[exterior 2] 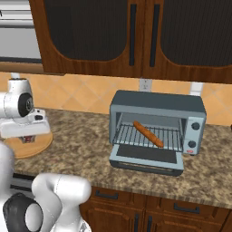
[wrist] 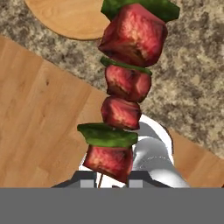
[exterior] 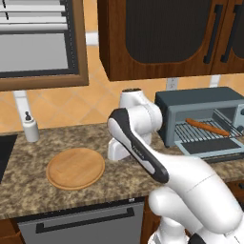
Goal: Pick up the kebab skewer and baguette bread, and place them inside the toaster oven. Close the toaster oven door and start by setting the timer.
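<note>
The kebab skewer (wrist: 122, 92), red meat chunks with green pieces between them, rises close before the hand camera, and my gripper (wrist: 111, 183) is shut on its stick end. In the right base view my hand overlaps the round wooden board (exterior 2: 27, 147) at the far left. The baguette bread (exterior: 207, 127) (exterior 2: 148, 133) lies slantwise on the wire rack inside the toaster oven (exterior: 200, 97) (exterior 2: 158, 102). The toaster oven door (exterior: 209, 145) (exterior 2: 147, 156) hangs open, flat in front. Small knobs (exterior 2: 195, 126) sit on the oven's right front.
The wooden board (exterior: 75, 167) lies bare on the granite counter (exterior: 28, 190). A soap dispenser (exterior: 31, 127) stands at the back left. Dark wooden cabinets (exterior 2: 131, 36) hang above the oven. A dishwasher front (exterior: 81, 221) sits below the counter edge.
</note>
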Motion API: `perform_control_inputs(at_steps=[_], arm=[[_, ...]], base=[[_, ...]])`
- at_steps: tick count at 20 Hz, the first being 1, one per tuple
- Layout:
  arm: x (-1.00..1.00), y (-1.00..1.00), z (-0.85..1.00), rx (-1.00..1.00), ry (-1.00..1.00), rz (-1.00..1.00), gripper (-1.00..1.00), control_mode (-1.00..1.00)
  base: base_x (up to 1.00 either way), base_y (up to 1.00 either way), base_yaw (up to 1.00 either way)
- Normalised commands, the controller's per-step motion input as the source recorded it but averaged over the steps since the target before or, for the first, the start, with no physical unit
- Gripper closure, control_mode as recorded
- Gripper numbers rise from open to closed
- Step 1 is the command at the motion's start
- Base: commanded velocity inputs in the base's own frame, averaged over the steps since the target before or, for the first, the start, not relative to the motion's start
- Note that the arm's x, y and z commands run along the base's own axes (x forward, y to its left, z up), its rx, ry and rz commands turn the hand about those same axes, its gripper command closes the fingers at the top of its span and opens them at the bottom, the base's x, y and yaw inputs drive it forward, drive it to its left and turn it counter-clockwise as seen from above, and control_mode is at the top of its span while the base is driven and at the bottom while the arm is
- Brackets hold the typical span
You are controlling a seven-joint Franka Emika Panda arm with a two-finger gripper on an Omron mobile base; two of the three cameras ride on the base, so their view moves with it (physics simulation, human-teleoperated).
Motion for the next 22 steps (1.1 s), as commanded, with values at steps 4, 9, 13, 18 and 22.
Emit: perform_control_inputs(at_steps=[4,9,13,18,22], arm=[[-0.10,-1.00,0.19,0.04,0.00,0.13,1.00,-1.00],[-0.01,-1.00,0.13,0.04,0.00,0.13,1.00,-1.00],[0.00,-1.00,0.08,0.04,0.00,0.12,1.00,-1.00],[0.00,-1.00,0.00,0.04,0.00,0.08,1.00,-1.00],[-0.03,-1.00,0.00,0.04,0.00,0.09,1.00,-1.00]], base=[[0.00,0.00,0.00],[0.00,0.00,0.00],[0.00,0.00,0.00],[0.00,0.00,0.00],[0.00,0.00,0.00]])
